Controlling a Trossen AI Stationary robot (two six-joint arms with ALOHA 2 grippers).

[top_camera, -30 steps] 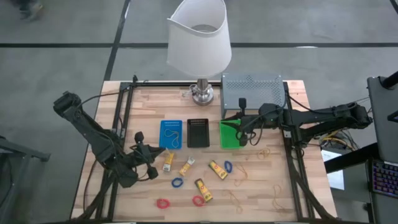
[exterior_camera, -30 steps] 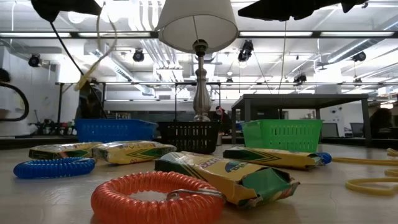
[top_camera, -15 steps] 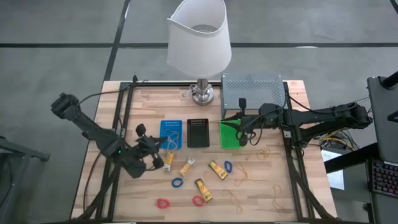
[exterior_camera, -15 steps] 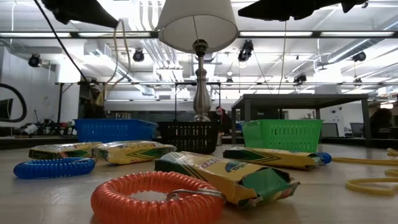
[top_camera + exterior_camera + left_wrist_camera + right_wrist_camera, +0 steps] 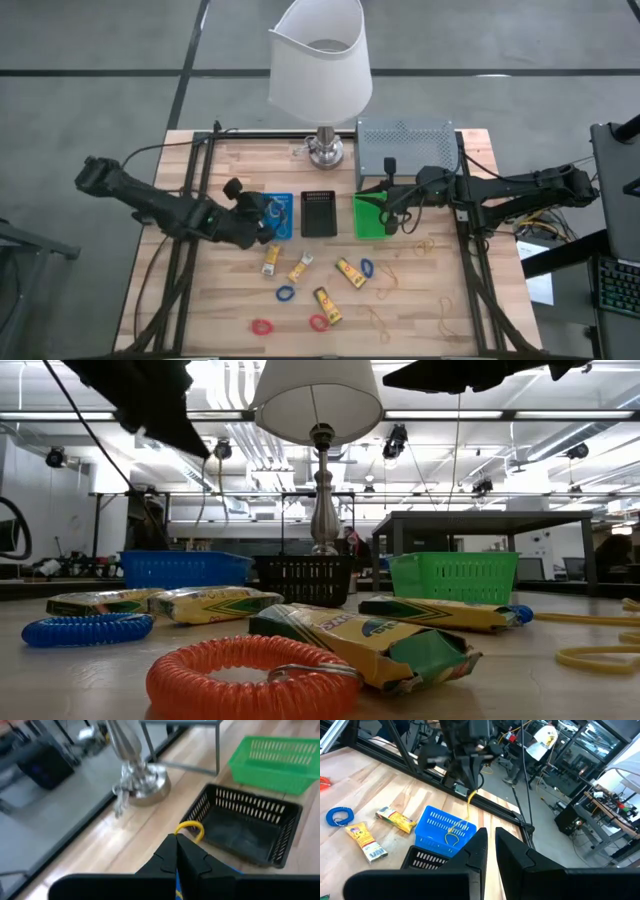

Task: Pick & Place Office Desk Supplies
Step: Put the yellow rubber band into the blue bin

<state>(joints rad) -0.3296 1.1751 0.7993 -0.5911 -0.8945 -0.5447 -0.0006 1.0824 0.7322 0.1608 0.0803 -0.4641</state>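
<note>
Three trays sit in a row mid-table: blue tray [image 5: 275, 215], black tray [image 5: 319, 214], green tray [image 5: 372, 217], lined up so you can sort the loose supplies by kind. Behind them stand the lamp [image 5: 320, 70] and the grey shelf [image 5: 405, 145], out of the working area. Your left gripper [image 5: 262, 222] hangs over the near edge of the blue tray, fingers clamped together on a rubber band [image 5: 191, 829]; the band dangles as a loop toward the tray, which already holds bands, so you look set for a drop there. Your right gripper [image 5: 392, 222] waits over the green tray, fingers nearly together, nothing visibly held. Still on the wood in front of the trays: yellow packets [image 5: 349, 271], more bands [image 5: 386, 289] to the right, blue rings [image 5: 286, 294] and red rings [image 5: 262, 326].
</note>
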